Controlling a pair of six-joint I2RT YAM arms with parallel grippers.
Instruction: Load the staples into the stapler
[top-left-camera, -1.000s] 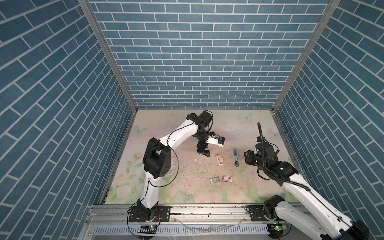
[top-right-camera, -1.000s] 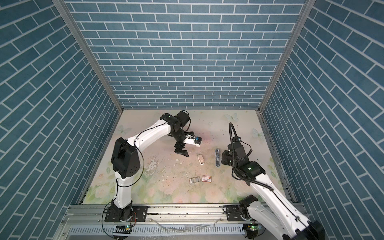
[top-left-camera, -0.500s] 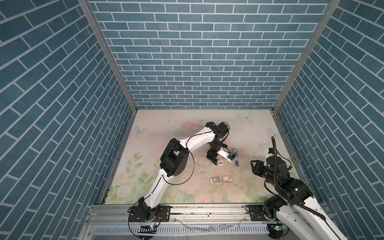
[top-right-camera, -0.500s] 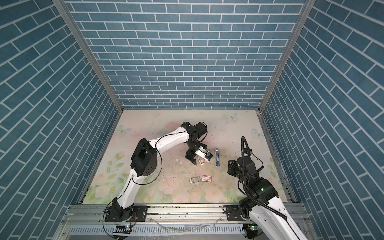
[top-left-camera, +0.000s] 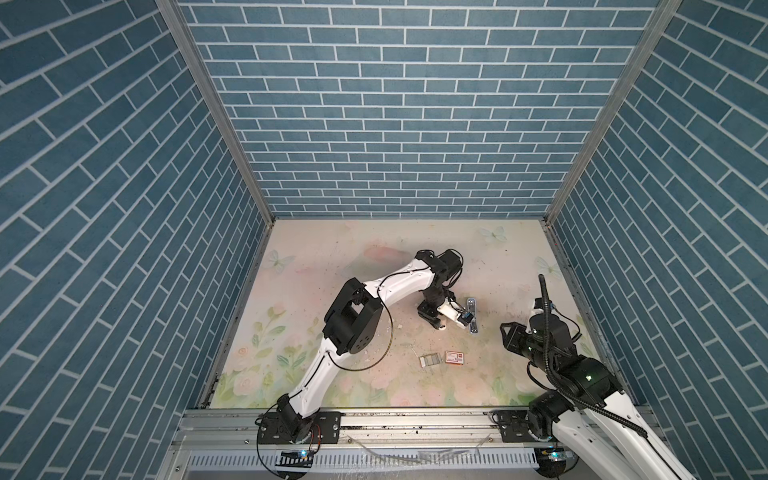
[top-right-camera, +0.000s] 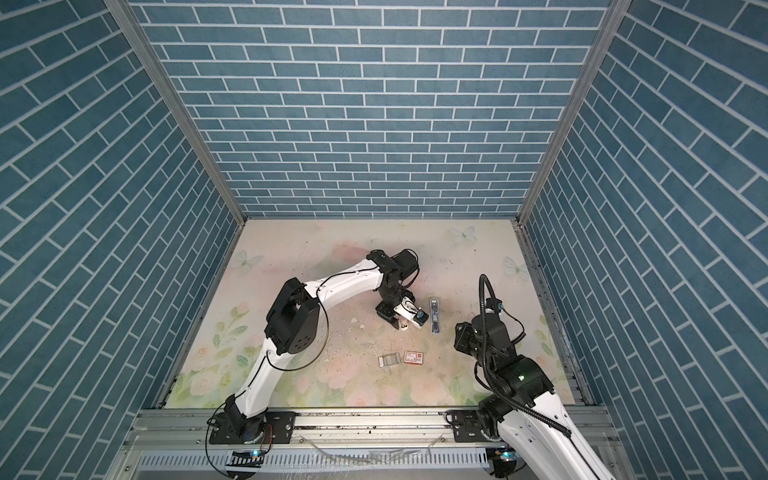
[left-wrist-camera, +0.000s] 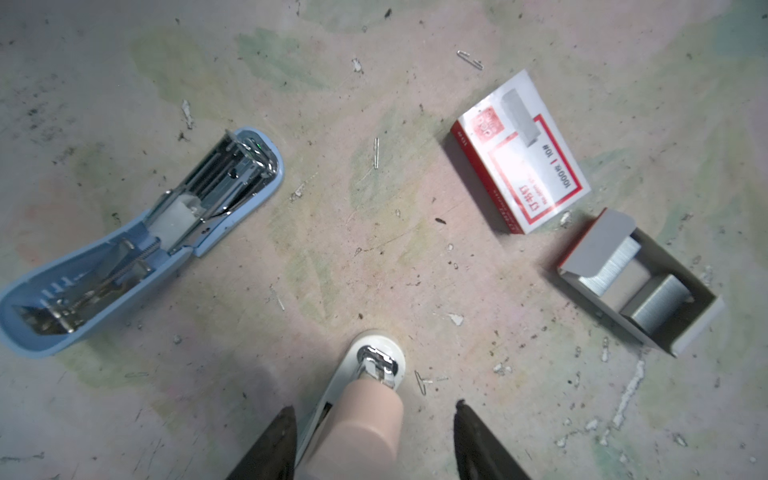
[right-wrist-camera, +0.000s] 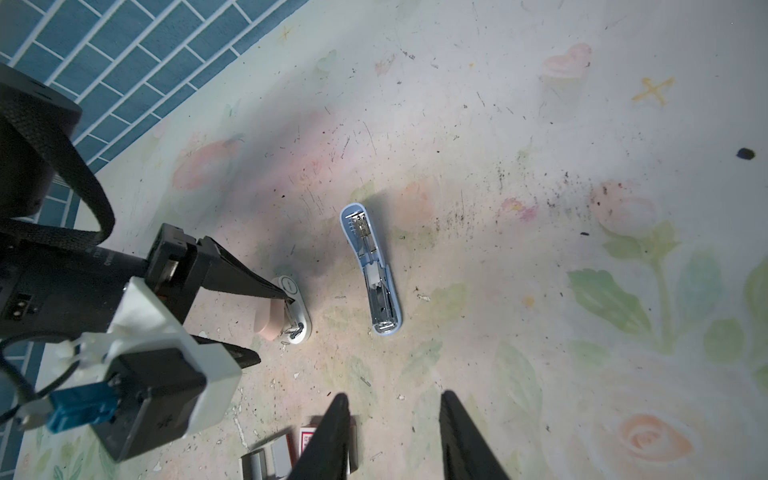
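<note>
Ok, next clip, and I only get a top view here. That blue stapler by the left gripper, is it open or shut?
Observer: Open. The left wrist view shows the blue stapler folded out, metal magazine facing up.
Operator: What is the gripper over?
Observer: The left gripper straddles a smaller pink stapler, jaws apart.
Operator: Any staples in the tray?
Observer: Yes, two blocks of staples lie in the grey tray, beside the red-and-white box.
</note>
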